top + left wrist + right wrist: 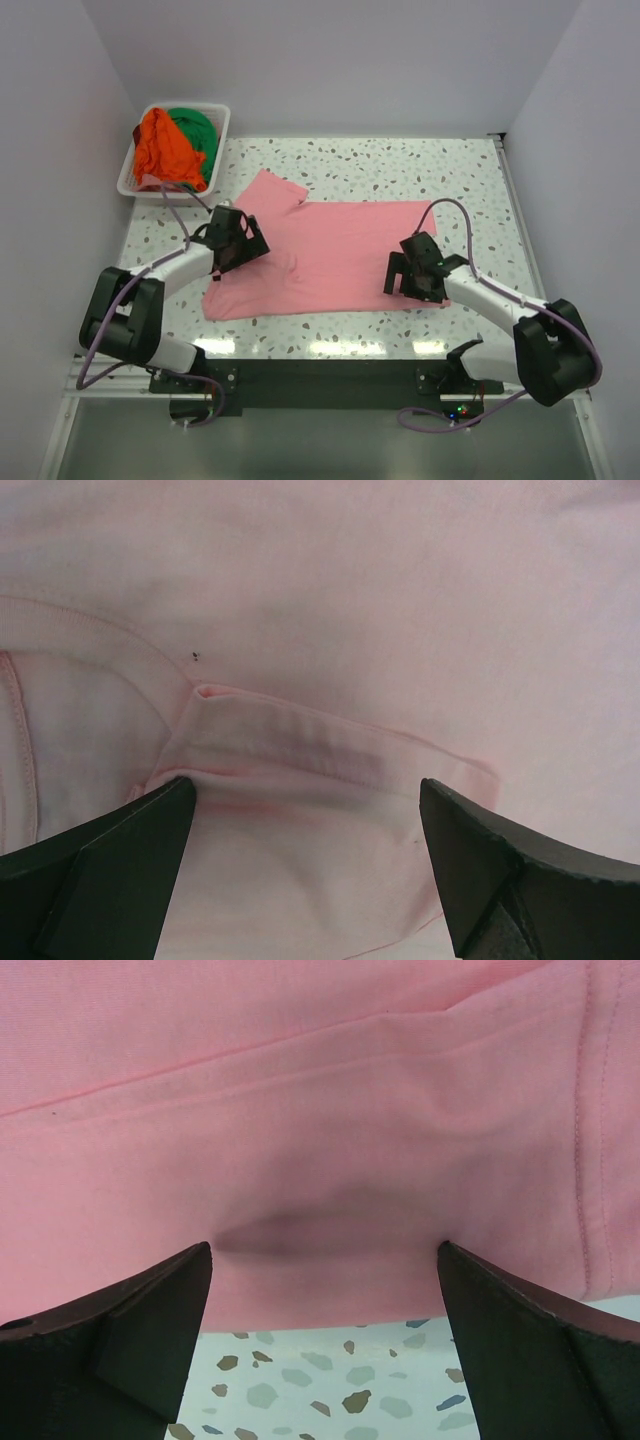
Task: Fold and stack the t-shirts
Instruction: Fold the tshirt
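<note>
The pink t-shirt (330,255) lies spread flat on the speckled table (400,165), one sleeve pointing to the back left. My left gripper (232,250) is open, low over the shirt's left edge; in the left wrist view its fingers (110,860) straddle a folded hem of pink cloth (300,750). My right gripper (412,282) is open at the shirt's right near edge; its fingers (520,1330) press on the pink cloth (320,1110) just above the bare table. The orange t-shirt (162,148) and green t-shirt (198,135) lie bunched in the basket.
The white slotted basket (222,135) stands at the table's back left corner. White walls close in the table on the left, back and right. A dark rail with the arm bases (320,375) runs along the near edge.
</note>
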Robot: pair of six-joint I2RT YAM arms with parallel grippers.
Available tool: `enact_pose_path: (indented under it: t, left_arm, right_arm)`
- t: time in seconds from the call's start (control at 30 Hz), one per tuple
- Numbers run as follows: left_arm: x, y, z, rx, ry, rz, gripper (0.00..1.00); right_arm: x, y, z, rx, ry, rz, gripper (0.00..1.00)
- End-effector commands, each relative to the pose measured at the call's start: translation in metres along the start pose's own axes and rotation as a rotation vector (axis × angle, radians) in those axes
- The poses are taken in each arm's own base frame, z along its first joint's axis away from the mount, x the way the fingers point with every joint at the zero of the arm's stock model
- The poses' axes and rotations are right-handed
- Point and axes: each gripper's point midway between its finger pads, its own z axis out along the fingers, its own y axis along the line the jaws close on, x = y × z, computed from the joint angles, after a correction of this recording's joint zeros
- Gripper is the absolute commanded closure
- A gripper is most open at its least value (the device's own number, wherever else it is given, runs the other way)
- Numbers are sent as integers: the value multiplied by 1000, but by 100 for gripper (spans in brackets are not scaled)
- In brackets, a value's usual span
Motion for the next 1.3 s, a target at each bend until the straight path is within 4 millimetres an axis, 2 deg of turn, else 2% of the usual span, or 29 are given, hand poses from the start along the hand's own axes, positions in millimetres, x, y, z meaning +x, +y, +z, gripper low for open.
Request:
enact_pose_path:
  t: [0.0, 0.17, 0.27, 0.37, 0.4, 0.47, 0.5, 0.57, 0.6, 0.63, 0.67, 0.7, 0.73, 0.77, 0.8, 0.87, 0.9, 0.93, 0.97, 1.03, 1.2, 1.27]
  left_arm:
    - [25, 33, -5, -84, 45, 3, 0]
    - [5, 29, -10, -101, -14, 27, 0]
    - [-7, 15, -14, -58, -32, 33, 0]
    - [-27, -2, -23, -24, -69, 22, 0]
    - [-43, -15, -32, 13, -108, 17, 0]
    - [-61, -31, -41, 60, -153, 18, 0]
    - [-80, -46, -51, 89, -192, 15, 0]
    - [-98, -52, -57, 67, -218, 25, 0]
    - [-108, -56, -59, 60, -231, 32, 0]
    - [-132, -66, -61, 37, -273, 41, 0]
    - [-138, -66, -60, 12, -269, 48, 0]
    - [-147, -68, -59, -13, -274, 48, 0]
    - [-168, -76, -53, -41, -301, 47, 0]
    - [-174, -78, -49, -57, -296, 72, 0]
    - [-190, -91, -41, -54, -313, 81, 0]
    - [-204, -96, -30, -83, -319, 116, 0]
    - [-217, -104, -16, -86, -326, 129, 0]
    - [-225, -102, -9, -122, -337, 138, 0]
    - [-233, -105, 6, -144, -328, 151, 0]
    - [-240, -100, 23, -189, -309, 169, 0]
    - [-258, -104, 77, -199, -303, 198, 0]
    - [-263, -109, 88, -180, -314, 209, 0]
  right_arm:
    - [9, -2, 3, -17, 14, -3, 1]
    - [7, -4, 0, -13, -1, -5, 1]
    - [-4, -3, -4, -5, -34, -3, 1]
    - [-28, 6, -16, -22, -101, -8, 1]
    - [-45, 15, -26, -45, -142, -13, 1]
    - [-63, 21, -38, -53, -187, -17, 1]
    - [-82, 28, -49, -62, -239, -16, 1]
    - [-99, 30, -55, -40, -273, -10, 1]
    - [-119, 30, -65, -24, -322, 20, 1]
    - [-127, 31, -67, -17, -331, 30, 1]
    - [-135, 34, -67, -20, -337, 36, 1]
    - [-152, 35, -74, -33, -367, 60, 1]
    - [-158, 38, -74, -49, -371, 70, 1]
    - [-169, 41, -76, -68, -391, 84, 1]
    - [-179, 39, -75, -69, -394, 100, 2]
    - [-187, 42, -72, -81, -387, 99, 1]
    - [-192, 41, -70, -74, -382, 97, 1]
    - [-193, 41, -67, -74, -374, 96, 1]
    - [-194, 40, -64, -72, -367, 94, 1]
    - [-193, 38, -59, -70, -354, 91, 1]
    - [-188, 25, -48, -40, -326, 84, 1]
    - [-184, 23, -44, -35, -309, 84, 1]
